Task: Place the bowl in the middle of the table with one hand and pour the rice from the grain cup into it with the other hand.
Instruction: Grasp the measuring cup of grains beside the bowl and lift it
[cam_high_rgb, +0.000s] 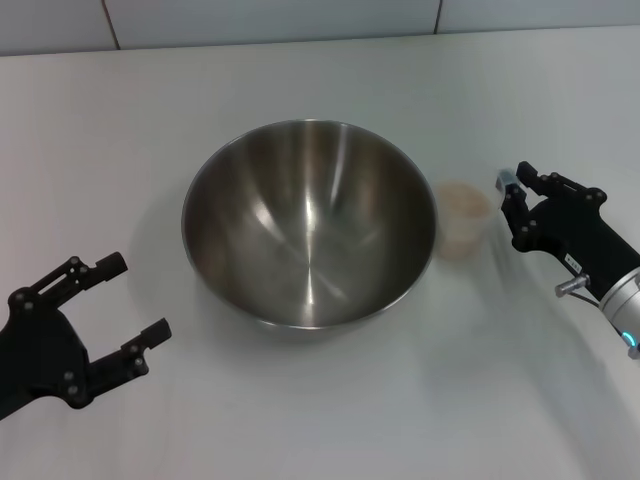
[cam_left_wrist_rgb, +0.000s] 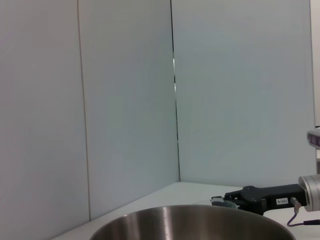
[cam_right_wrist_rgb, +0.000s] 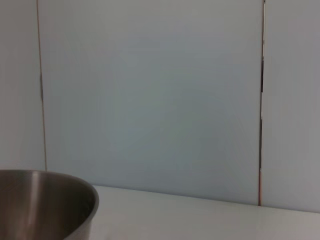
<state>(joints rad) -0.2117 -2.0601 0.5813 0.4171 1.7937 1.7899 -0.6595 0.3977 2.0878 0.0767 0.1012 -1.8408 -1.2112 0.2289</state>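
The steel bowl (cam_high_rgb: 310, 220) stands upright in the middle of the white table (cam_high_rgb: 320, 420); its inside looks bare. Just right of it stands the small translucent grain cup (cam_high_rgb: 465, 218) with pale rice (cam_high_rgb: 462, 238) in it. My right gripper (cam_high_rgb: 512, 205) is only partly open beside the cup on its right, a small gap away and not touching it. My left gripper (cam_high_rgb: 138, 297) rests open at the near left, well clear of the bowl. In the left wrist view the bowl's rim (cam_left_wrist_rgb: 190, 217) shows with the right gripper (cam_left_wrist_rgb: 227, 201) beyond it. The bowl's side (cam_right_wrist_rgb: 45, 205) shows in the right wrist view.
A pale panelled wall (cam_high_rgb: 300, 20) runs along the table's far edge. Bare tabletop lies in front of the bowl and behind it.
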